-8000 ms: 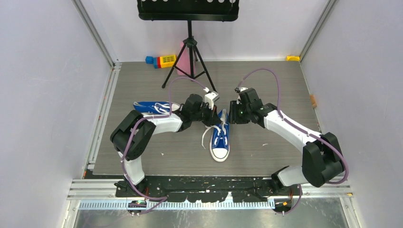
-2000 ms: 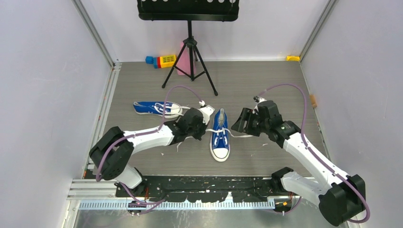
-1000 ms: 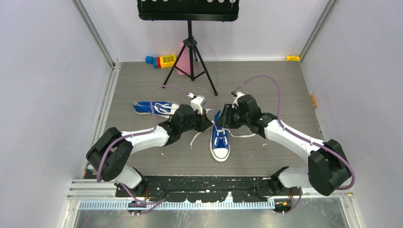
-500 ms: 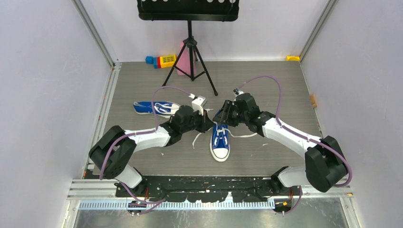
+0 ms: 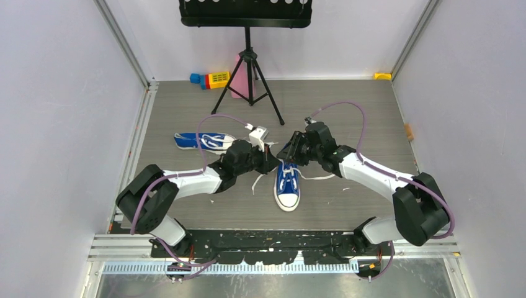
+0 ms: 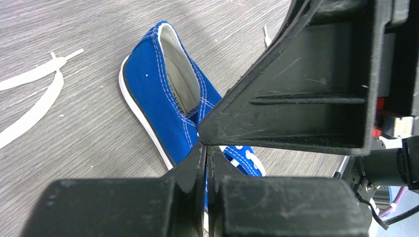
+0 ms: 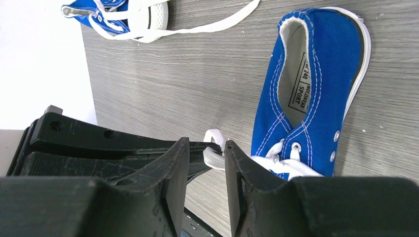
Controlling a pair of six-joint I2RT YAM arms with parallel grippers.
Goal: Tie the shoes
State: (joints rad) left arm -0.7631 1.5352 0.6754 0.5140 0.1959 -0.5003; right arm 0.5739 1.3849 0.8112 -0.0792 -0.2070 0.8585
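The right end effector [image 5: 286, 153] has edged left over the past second to reach the heel of the blue sneaker [image 5: 287, 186], which lies in the middle of the counter [image 5: 353, 105] with its white toe toward the near edge. Its jaws stand slightly apart around a white lace loop [image 7: 213, 157]; whether they pinch it cannot be told. The left end effector [image 6: 206, 148], clenched tight, sits just left of the same heel. The insole label [image 7: 298, 89] reads "240" and "SPORT". The second sneaker [image 5: 200, 140] lies nearer the left edge, its laces trailing loose.
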